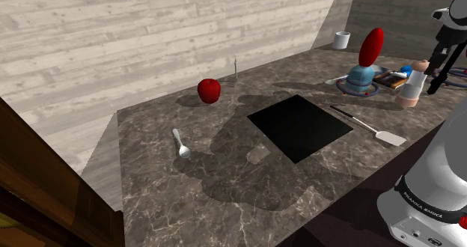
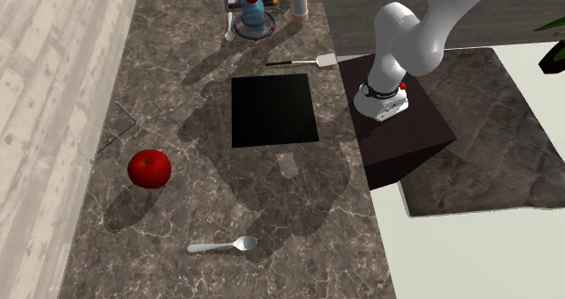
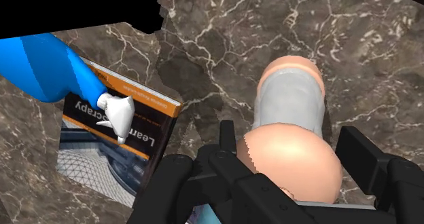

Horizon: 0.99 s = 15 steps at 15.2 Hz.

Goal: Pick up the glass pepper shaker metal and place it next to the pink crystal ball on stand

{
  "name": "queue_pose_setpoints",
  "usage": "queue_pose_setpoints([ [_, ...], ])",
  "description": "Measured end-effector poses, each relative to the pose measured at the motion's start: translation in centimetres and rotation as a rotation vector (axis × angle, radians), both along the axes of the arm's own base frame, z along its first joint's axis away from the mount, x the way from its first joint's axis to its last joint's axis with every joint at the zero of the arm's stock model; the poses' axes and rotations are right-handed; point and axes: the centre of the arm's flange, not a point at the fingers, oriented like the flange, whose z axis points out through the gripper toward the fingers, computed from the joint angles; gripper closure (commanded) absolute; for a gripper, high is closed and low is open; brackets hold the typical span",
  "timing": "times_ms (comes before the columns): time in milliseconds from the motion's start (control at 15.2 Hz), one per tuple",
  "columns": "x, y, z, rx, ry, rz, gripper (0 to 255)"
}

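Over the pepper shaker, the claw hangs tilted.

Bright, even, sharp rendering; the arm casts broad, overlapping grey shadows across the dark marble counter.

Peach-and-grey shaker, white-veined brown marble counter, all-black pincer.

White arm stretched out, end effector angled down, 2 fingers seemingly apart
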Motion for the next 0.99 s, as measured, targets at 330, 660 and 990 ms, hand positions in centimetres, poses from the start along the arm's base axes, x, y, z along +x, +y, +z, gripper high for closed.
queue_pose_setpoints([
  [330, 0.0, 0.1, -0.6, 0.0, 0.0, 0.0, 255],
  [660, 0.0, 0.1, -0.6, 0.0, 0.0, 0.0, 0],
  [990, -0.1, 0.4, 1.1, -0.001, -0.002, 0.0, 0],
])
